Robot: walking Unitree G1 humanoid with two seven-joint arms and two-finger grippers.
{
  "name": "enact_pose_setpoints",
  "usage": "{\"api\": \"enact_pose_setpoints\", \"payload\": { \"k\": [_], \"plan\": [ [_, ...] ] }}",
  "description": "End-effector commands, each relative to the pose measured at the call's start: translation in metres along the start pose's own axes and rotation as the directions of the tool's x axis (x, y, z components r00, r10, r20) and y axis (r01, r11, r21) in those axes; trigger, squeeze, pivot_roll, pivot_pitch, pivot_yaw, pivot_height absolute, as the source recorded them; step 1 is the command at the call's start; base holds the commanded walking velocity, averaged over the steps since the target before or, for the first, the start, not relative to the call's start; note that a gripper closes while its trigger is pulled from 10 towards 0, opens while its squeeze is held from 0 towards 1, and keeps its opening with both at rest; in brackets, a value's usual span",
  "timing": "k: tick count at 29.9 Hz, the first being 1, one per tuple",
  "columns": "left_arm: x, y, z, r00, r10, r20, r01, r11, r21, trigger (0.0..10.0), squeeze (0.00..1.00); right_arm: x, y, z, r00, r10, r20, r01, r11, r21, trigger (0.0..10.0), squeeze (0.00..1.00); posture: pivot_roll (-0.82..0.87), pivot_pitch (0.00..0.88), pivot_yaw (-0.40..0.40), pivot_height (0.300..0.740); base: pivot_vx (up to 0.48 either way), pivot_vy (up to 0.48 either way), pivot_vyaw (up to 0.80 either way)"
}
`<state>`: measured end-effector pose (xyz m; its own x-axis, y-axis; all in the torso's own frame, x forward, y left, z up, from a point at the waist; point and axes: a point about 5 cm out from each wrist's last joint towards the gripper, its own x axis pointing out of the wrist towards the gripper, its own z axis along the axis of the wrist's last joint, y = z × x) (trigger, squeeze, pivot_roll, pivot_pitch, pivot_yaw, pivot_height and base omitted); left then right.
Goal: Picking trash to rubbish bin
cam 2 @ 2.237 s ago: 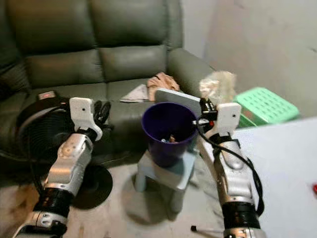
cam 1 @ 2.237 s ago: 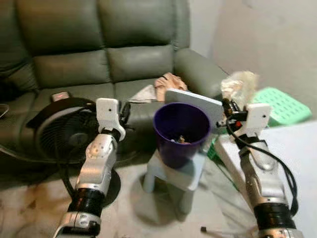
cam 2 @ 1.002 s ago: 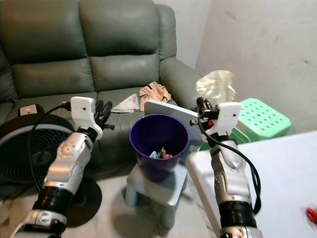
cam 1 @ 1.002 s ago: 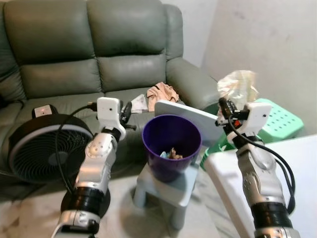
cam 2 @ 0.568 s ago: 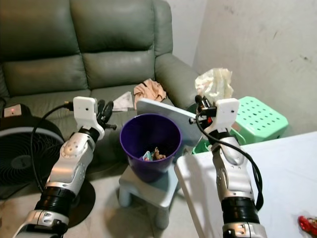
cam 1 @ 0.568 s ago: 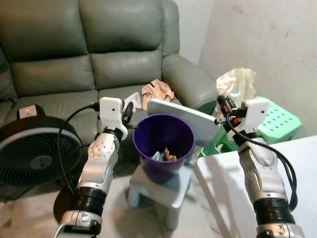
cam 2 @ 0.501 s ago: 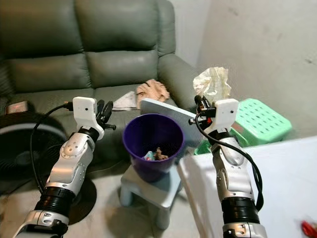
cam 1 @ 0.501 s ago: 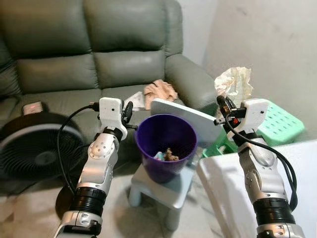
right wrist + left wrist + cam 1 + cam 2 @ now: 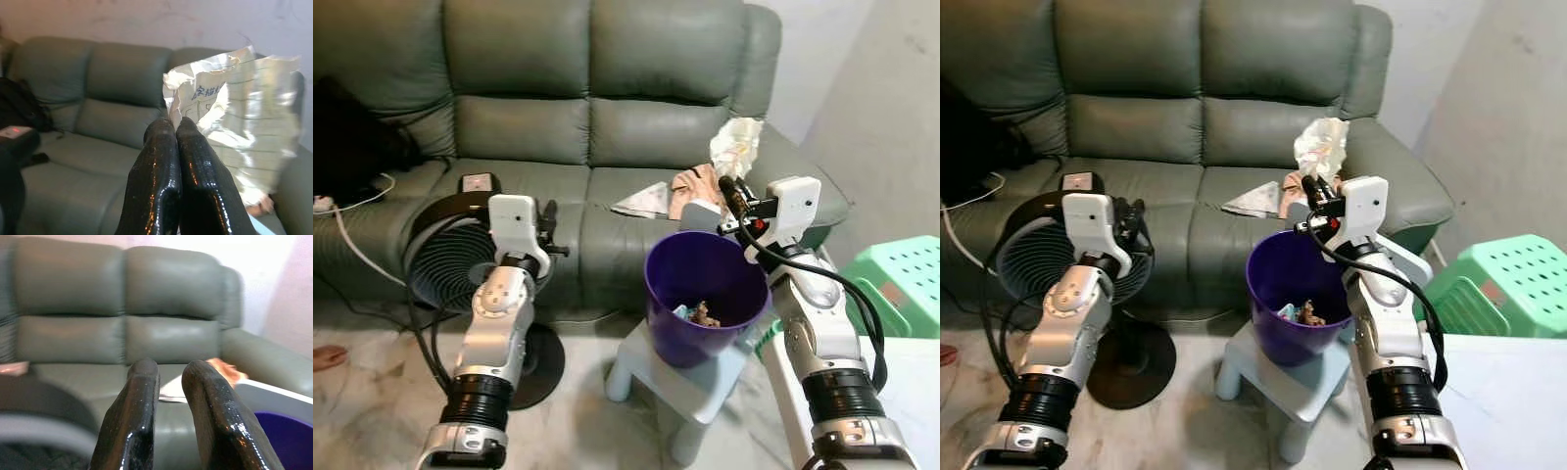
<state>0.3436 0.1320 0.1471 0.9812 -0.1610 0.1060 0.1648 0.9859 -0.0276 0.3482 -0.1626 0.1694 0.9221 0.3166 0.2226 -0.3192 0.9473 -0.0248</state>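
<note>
Right gripper (image 9: pixel 1311 186) pinches one crumpled paper (image 9: pixel 1322 145) between closed fingers, held above the far rim of the single purple bin (image 9: pixel 1295 286), which sits on a small stool (image 9: pixel 1285 380) before the sofa (image 9: pixel 1185 88); left gripper (image 9: pixel 545 217), fingers a little apart and empty, waits beside one black fan (image 9: pixel 450 259). Released here, the light paper could catch the rim and drop behind the bin onto the cushion, since it hangs over the edge, not the middle
</note>
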Motion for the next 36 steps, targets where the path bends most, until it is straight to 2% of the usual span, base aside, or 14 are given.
{"api": "enact_pose_setpoints", "payload": {
  "k": [1, 5, 6, 8, 12, 15, 17, 24, 30, 36],
  "plan": [
    [-0.002, -0.007, 0.005, 0.998, -0.047, 0.037, 0.046, 0.999, 0.015, 10.0, 0.0, 0.008, -0.001, -0.003, 0.998, -0.013, -0.066, 0.011, 1.0, -0.019, 10.0, 0.0, 0.15, 0.03, -0.075, 0.74, 0.0, 0.0, 0.0],
    [-0.008, -0.019, 0.002, 0.995, -0.096, 0.033, 0.096, 0.995, 0.001, 10.0, 0.0, 0.014, 0.004, -0.011, 0.989, 0.021, -0.145, -0.031, 0.997, -0.068, 10.0, 0.0, 0.15, 0.037, -0.077, 0.74, 0.0, 0.0, 0.0],
    [-0.011, -0.026, 0.0, 0.992, -0.12, 0.031, 0.12, 0.993, -0.008, 10.0, 0.0, 0.018, 0.007, -0.015, 0.984, 0.032, -0.176, -0.046, 0.996, -0.074, 10.0, 0.0, 0.15, 0.042, -0.079, 0.74, 0.0, 0.0, 0.0],
    [-0.012, -0.029, 0.0, 0.991, -0.127, 0.03, 0.128, 0.992, -0.012, 10.0, 0.0, 0.02, 0.008, -0.016, 0.982, 0.033, -0.184, -0.048, 0.996, -0.077, 10.0, 0.0, 0.15, 0.042, -0.079, 0.74, 0.0, 0.0, 0.0],
    [-0.02, -0.046, -0.003, 0.984, -0.175, 0.028, 0.175, 0.984, -0.02, 10.0, 0.0, 0.031, 0.013, -0.019, 0.973, 0.05, -0.227, -0.07, 0.994, -0.078, 10.0, 0.0, 0.16, 0.059, -0.096, 0.74, 0.0, 0.0, 0.0],
    [-0.025, -0.053, -0.004, 0.981, -0.194, 0.029, 0.194, 0.98, -0.031, 10.0, 0.0, 0.036, 0.016, -0.019, 0.97, 0.055, -0.238, -0.078, 0.993, -0.088, 10.0, 0.0, 0.17, 0.068, -0.105, 0.74, 0.0, 0.0, 0.0],
    [-0.033, -0.065, -0.007, 0.973, -0.228, 0.022, 0.228, 0.973, -0.028, 10.0, 0.0, 0.043, 0.019, -0.018, 0.967, 0.053, -0.249, -0.077, 0.993, -0.086, 10.0, 0.0, 0.18, 0.082, -0.116, 0.74, 0.0, 0.0, 0.0],
    [-0.055, -0.086, -0.014, 0.965, -0.261, 0.009, 0.261, 0.964, -0.052, 10.0, 0.0, 0.058, 0.026, -0.014, 0.962, 0.029, -0.272, -0.054, 0.995, -0.085, 10.0, 0.0, 0.21, 0.111, -0.144, 0.74, 0.0, 0.0, 0.0],
    [-0.068, -0.095, -0.013, 0.964, -0.265, 0.007, 0.265, 0.963, -0.049, 10.0, 0.0, 0.067, 0.033, -0.012, 0.955, -0.001, -0.295, -0.028, 0.995, -0.096, 10.0, 0.0, 0.24, 0.133, -0.168, 0.74, 0.0, 0.0, 0.0],
    [-0.074, -0.097, -0.007, 0.964, -0.263, 0.024, 0.264, 0.963, -0.052, 10.0, 0.0, 0.069, 0.039, -0.015, 0.948, 0.014, -0.319, -0.049, 0.994, -0.101, 10.0, 0.0, 0.26, 0.155, -0.189, 0.74, 0.0, 0.0, 0.0]
  ]
}}
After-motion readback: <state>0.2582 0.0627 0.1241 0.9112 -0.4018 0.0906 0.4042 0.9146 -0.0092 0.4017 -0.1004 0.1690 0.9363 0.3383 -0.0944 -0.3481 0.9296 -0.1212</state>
